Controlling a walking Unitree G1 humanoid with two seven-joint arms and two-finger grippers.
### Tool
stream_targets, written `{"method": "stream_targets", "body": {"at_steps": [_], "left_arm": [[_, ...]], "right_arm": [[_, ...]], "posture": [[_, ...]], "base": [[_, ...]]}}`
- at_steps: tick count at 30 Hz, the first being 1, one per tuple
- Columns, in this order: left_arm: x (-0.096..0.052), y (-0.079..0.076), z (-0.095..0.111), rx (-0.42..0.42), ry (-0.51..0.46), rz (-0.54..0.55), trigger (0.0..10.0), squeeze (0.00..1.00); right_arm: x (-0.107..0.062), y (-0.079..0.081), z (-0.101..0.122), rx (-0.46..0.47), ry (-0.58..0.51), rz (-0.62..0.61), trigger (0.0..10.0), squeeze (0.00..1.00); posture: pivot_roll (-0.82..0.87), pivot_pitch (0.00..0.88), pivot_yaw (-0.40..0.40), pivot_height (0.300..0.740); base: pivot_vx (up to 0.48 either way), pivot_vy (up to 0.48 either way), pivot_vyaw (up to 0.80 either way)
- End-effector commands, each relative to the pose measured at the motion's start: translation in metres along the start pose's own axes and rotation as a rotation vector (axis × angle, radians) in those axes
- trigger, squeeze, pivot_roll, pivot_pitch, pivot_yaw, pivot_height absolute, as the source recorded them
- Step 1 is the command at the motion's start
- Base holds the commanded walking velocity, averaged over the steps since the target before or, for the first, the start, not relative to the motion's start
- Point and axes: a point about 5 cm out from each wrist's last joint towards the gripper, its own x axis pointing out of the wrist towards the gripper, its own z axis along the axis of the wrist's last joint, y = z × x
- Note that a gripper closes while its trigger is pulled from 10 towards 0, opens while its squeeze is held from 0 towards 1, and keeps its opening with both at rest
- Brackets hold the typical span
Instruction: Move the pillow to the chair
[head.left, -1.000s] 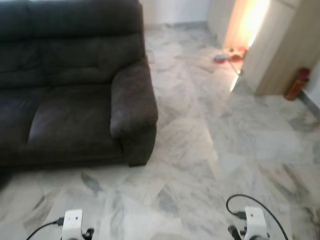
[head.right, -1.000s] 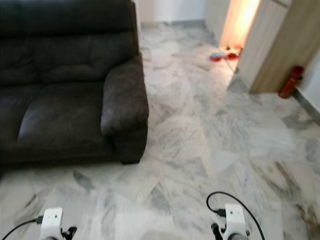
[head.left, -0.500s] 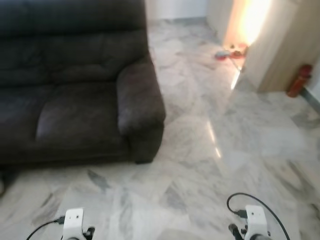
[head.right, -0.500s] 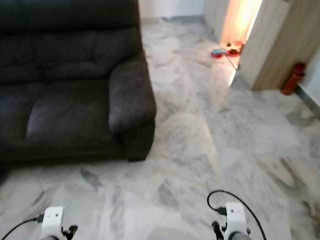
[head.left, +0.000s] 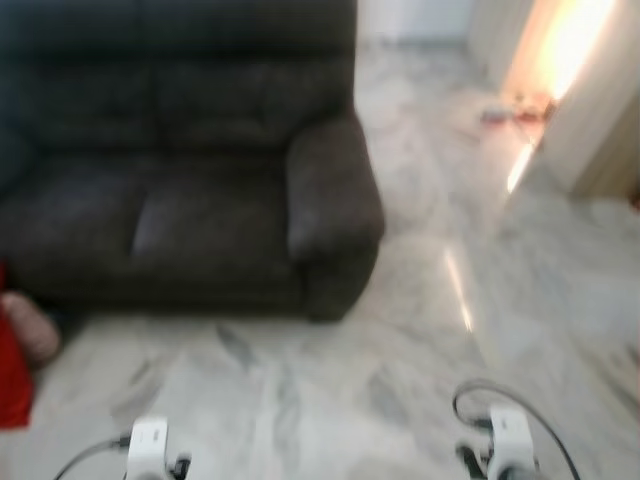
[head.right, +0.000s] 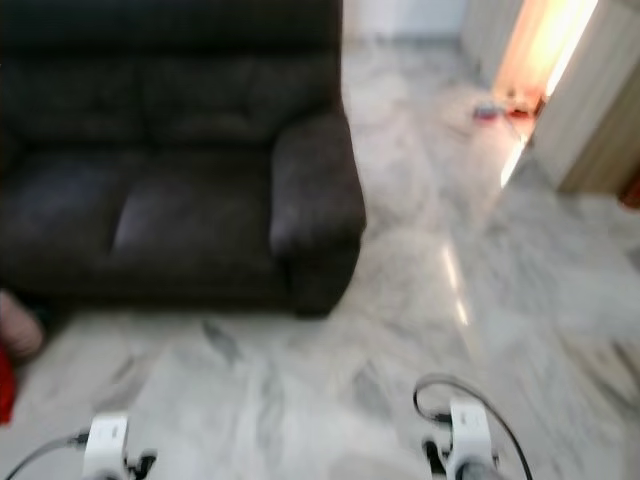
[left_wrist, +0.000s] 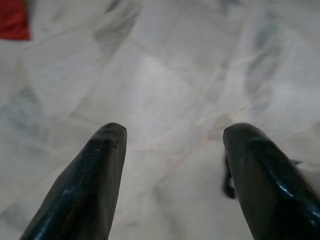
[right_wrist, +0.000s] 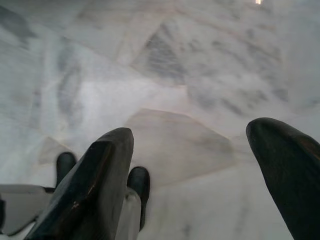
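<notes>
sofa (head.left: 190, 190) ahead, blurred | left gripper (left_wrist: 172, 150) spread wide, empty | right gripper (right_wrist: 200, 160) likewise

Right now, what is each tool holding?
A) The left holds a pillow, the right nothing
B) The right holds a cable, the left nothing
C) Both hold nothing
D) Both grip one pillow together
C: in the wrist views, the left tool and the right tool each have their fingers spread apart, with marble floor between them.
</notes>
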Motion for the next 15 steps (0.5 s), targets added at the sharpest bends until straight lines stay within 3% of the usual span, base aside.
{"method": "stream_targets", "body": {"at_steps": [1, 15], "left_arm": [[-0.0004, -0.0034, -0.0038, -0.005, 0.019, -0.011, 10.0, 0.0], [-0.0003, -0.0038, -0.0035, -0.005, 0.018, -0.012, 10.0, 0.0]], "right_arm": [[-0.0021, -0.005, -0.009, 0.013, 0.025, -0.012, 10.0, 0.0], [-0.0022, -0.0054, -0.0087, 0.009, 0.025, -0.011, 10.0, 0.0]], "posture": [[-0.01, 0.04, 0.028, 0.74], [-0.01, 0.05, 0.024, 0.74]], "base": [[0.0, 0.262, 0.0], [0.0, 0.261, 0.0]]}}
